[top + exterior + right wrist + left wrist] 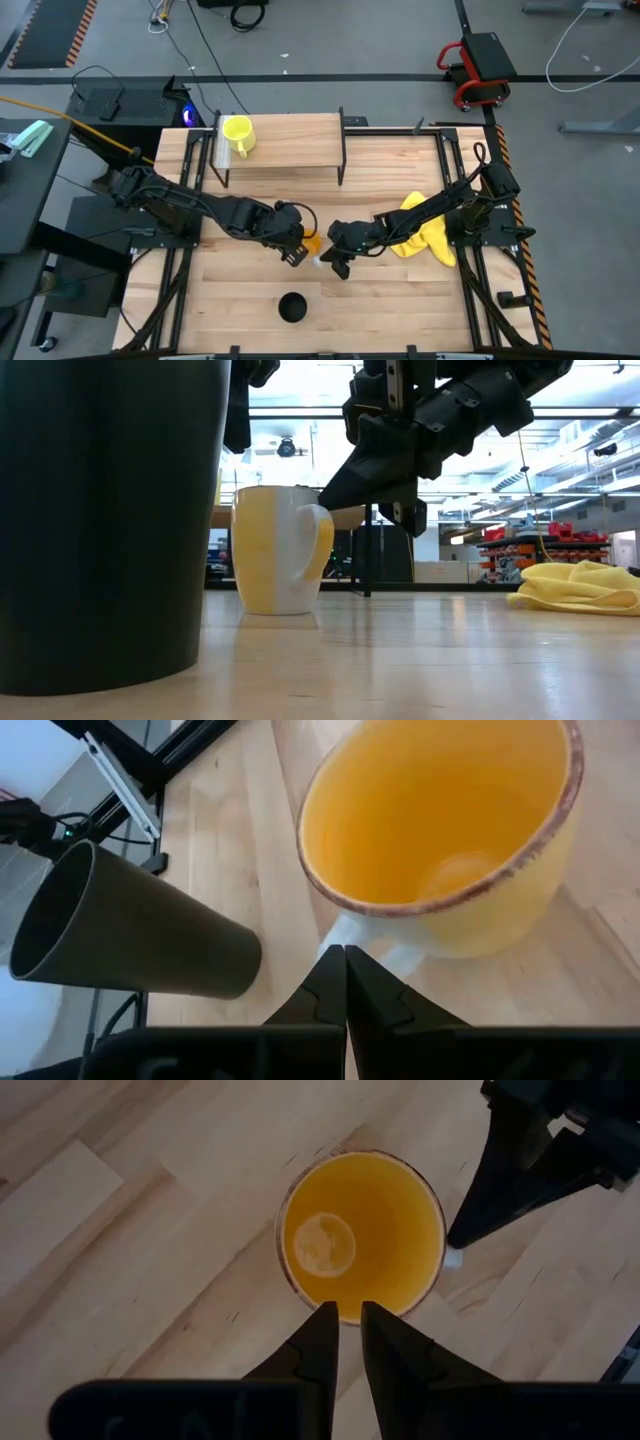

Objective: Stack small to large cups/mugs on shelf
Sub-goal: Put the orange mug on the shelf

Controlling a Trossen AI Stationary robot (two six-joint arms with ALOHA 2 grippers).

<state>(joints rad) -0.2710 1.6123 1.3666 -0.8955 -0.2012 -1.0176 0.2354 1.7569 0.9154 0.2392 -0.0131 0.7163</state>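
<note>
The orange mug [312,241] with a pale handle stands upright on its base on the tabletop, between my two grippers. My left gripper [344,1318] hovers just above the mug's rim with its fingers a narrow gap apart, touching nothing that I can see. My right gripper [345,956] is shut, with its tips at the pale handle [352,934]. The yellow mug [237,135] stands on the left end of the shelf [290,142]. The black cup [291,307] stands upright near the table's near edge. My right gripper meets the orange mug's pale handle [452,1258] with the tips of its shut fingers [470,1220]. It slants down from above and from the table's right. The mug stays upright on the table.
A crumpled yellow cloth [425,232] lies on the table under the right arm. The shelf's black legs [341,170] stand on the far half of the table. The right part of the shelf board is bare.
</note>
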